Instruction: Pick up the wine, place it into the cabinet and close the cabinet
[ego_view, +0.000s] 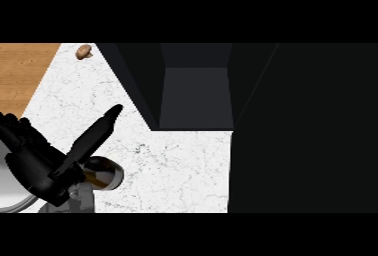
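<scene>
Wine: a glossy, dark brown rounded body (103, 172) is seen low at the left of the white counter (177, 170), viewed at a slant, so the side of its body can be seen, with the neck end hidden by the hand.
Handling: glass is judged here, so it is stiff, smooth and slippery, with some weight if full, and breakable if knocked over or set down hard.
Where to take hold: the straight wall of the body is favoured, round its middle, with the thumb opposed to the fingers. The narrow neck is judged a poorer choice for a tall, top-heavy thing.
Left hand: the left hand (33, 160) is seen at the lower left, spread open. The fingers (22, 131) are stretched up and to the left, and one long digit is held straight, pointing up and right towards the cabinet.
Wine against hand: the bottle is found just to the right of the palm, under the base of that long digit. The two overlap in this view. Nothing is seen curled round the glass, and whether it is touched cannot be told.
Right hand: none is shown.
Cabinet: the cabinet (196, 95) is seen open, dark inside, up and to the right of the wine and well apart from it, with bare counter between.
Judgement: the wine is not yet lifted; a wrap round the body is called for first.
</scene>
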